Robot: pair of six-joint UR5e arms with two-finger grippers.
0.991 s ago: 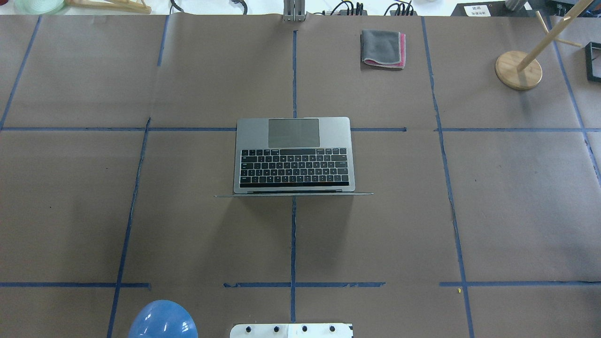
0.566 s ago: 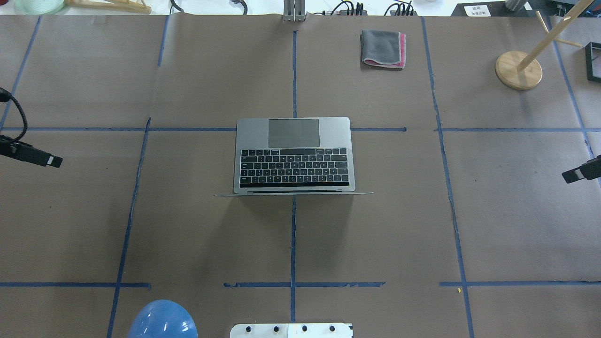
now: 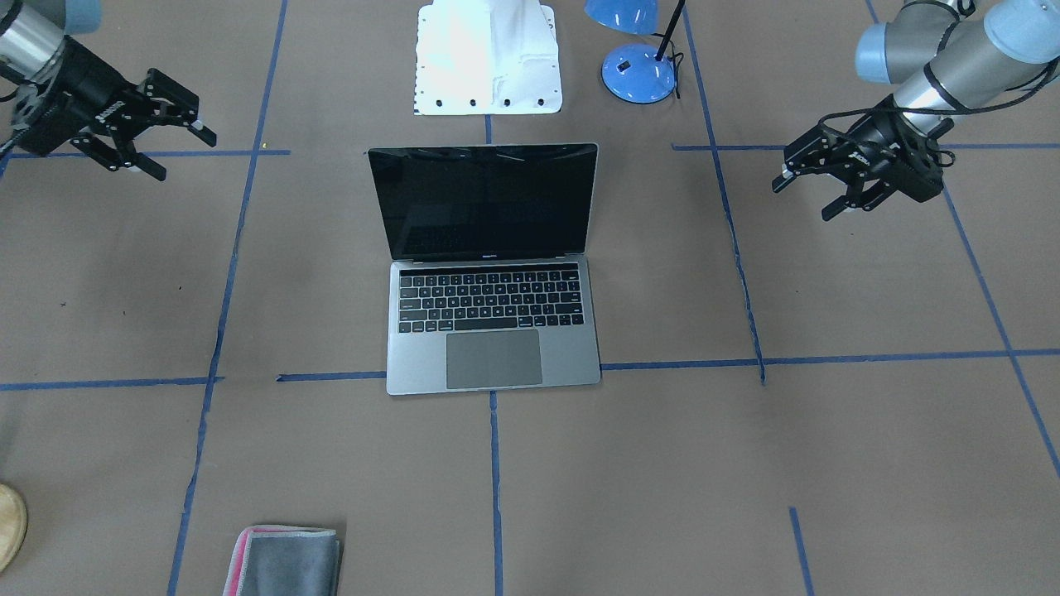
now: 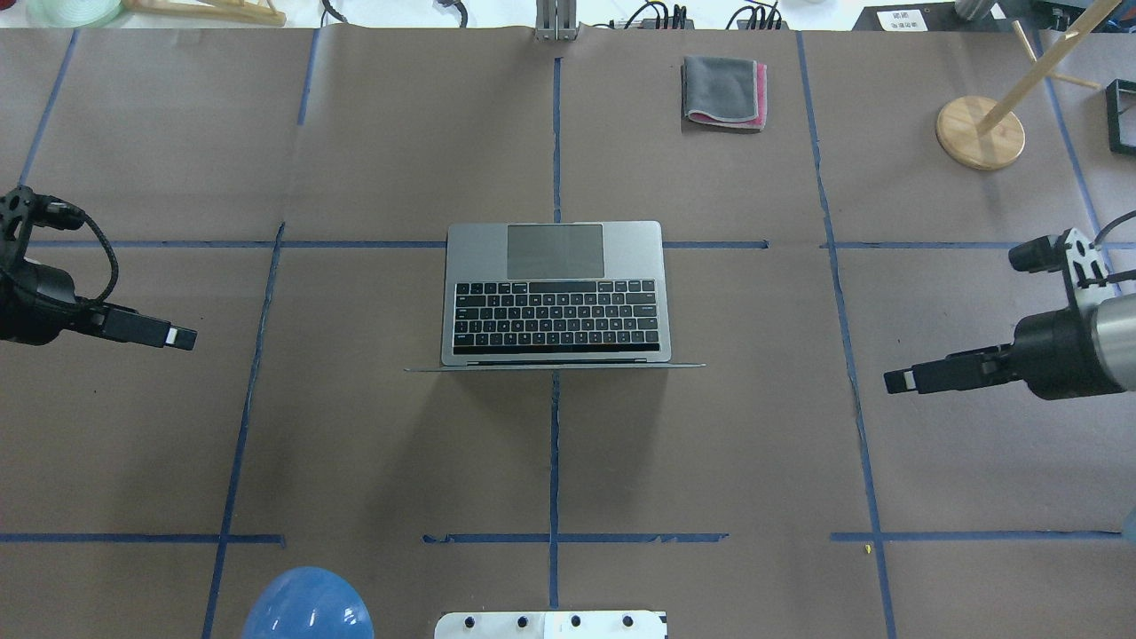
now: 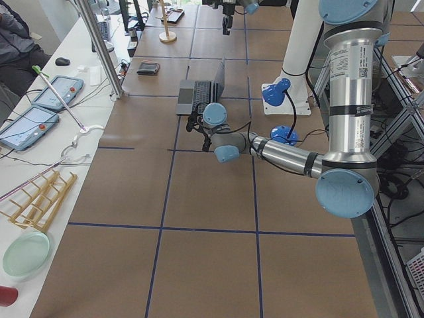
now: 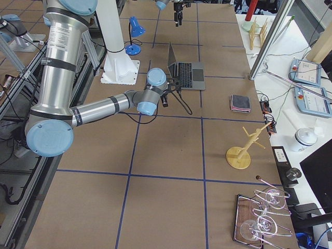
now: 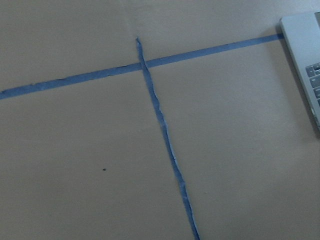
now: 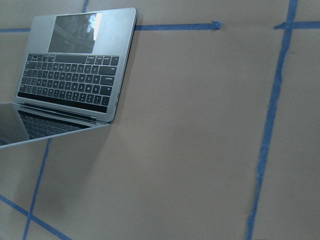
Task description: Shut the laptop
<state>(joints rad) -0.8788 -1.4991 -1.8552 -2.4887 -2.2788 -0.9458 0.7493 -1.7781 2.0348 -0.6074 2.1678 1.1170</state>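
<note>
The space-grey laptop (image 4: 556, 293) stands open in the middle of the table, its lid upright and its black screen (image 3: 484, 203) facing away from the robot. My left gripper (image 4: 180, 337) is open and empty, far to the laptop's left above the table; it also shows in the front view (image 3: 802, 199). My right gripper (image 4: 899, 381) is open and empty, far to the laptop's right, and shows in the front view (image 3: 184, 156). The left wrist view shows only a corner of the laptop (image 7: 306, 60). The right wrist view shows the keyboard and lid (image 8: 75, 75).
A folded grey-and-pink cloth (image 4: 724, 91) lies at the far side. A wooden stand (image 4: 979, 133) is at the far right, with a black frame (image 4: 1120, 115) beside it. A blue lamp (image 4: 308, 608) and the white robot base (image 4: 550, 625) are at the near edge.
Both arms have come in from the table's sides toward the laptop, the left from the left edge, the right from the right edge. The laptop has not moved.
</note>
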